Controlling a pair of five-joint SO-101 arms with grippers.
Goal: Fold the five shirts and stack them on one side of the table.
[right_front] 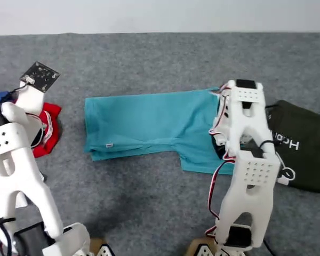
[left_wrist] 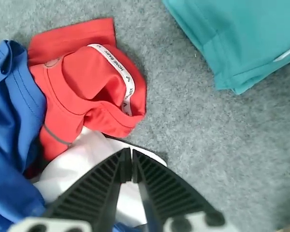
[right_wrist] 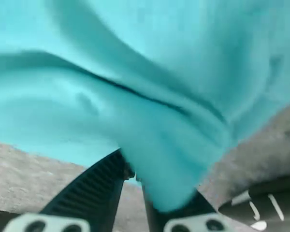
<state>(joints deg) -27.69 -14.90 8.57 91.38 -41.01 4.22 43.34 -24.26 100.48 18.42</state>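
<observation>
Bare table lies open on both long sides of the teal shirt and towards the red shirt; the dark shirt crowds its other end.

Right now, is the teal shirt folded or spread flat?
Partly folded: teal shirt shows layered edges at one end, a flap jutting out; right gripper pinches it.

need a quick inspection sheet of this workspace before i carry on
surface: grey carpet-like table cover
job's things: teal shirt partly folded at centre; red shirt, blue shirt and white shirt heaped by the left arm; dark shirt beside the right arm; no stack yet
clutter: nothing seen
grippers: left gripper shut, empty, over the white shirt; right gripper shut on the teal shirt
cables: wires along the right arm
surroundings: pale wall behind the table
</observation>
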